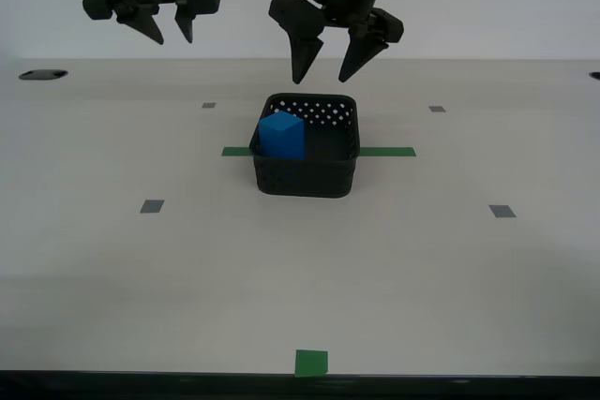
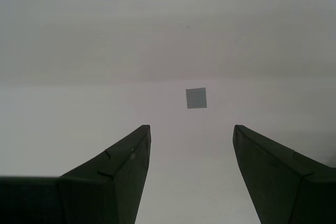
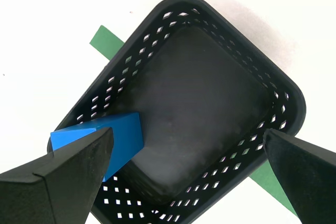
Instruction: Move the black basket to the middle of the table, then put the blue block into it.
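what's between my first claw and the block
Nothing: the exterior view shows only open air between my first claw, hanging open over the basket, and the block leaning in its corner. The first wrist view agrees.

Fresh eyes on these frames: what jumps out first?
The blue block stands inside the black basket, against its wall on the exterior view's left. The basket sits on the green tape strip mid-table. My first gripper hangs open and empty right above it; my second gripper is open too, off to the exterior view's left.
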### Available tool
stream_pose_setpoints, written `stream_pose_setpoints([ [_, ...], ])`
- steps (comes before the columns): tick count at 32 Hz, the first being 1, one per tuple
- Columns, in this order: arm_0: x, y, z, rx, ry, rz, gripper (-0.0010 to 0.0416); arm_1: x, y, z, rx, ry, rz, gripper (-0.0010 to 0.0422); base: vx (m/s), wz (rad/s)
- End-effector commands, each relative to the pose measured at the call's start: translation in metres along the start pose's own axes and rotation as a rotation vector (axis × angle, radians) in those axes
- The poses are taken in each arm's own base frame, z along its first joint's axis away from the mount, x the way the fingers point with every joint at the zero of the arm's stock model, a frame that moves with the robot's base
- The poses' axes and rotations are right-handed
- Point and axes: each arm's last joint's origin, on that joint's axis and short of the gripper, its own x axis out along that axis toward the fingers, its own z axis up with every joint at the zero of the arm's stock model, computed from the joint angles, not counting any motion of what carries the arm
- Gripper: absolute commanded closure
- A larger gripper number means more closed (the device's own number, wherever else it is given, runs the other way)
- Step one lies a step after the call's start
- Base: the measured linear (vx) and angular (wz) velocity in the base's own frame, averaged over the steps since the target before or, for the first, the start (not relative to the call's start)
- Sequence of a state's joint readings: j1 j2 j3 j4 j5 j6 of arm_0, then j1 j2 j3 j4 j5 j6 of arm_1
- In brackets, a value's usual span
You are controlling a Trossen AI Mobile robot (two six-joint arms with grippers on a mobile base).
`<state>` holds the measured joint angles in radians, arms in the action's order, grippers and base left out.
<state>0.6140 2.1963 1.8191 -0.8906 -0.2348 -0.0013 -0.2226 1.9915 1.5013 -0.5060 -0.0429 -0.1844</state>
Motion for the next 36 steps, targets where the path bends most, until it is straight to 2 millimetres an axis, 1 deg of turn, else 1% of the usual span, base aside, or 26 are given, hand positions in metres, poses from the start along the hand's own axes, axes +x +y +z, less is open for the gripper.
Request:
stream_pose_setpoints([
  [1, -0.0002, 0.0002, 0.0001, -0.003, -0.001, -0.001, 0.0007, -0.0004, -0.0001, 0.0003, 0.001, -0.002, -0.001, 0.0202, 0.0, 0.0],
  [36, -0.0003, 0.0002, 0.0031, -0.01, -0.031, -0.001, 0.0007, -0.0004, 0.0, 0.0009, 0.001, -0.008, -0.002, 0.0202, 0.0, 0.0],
])
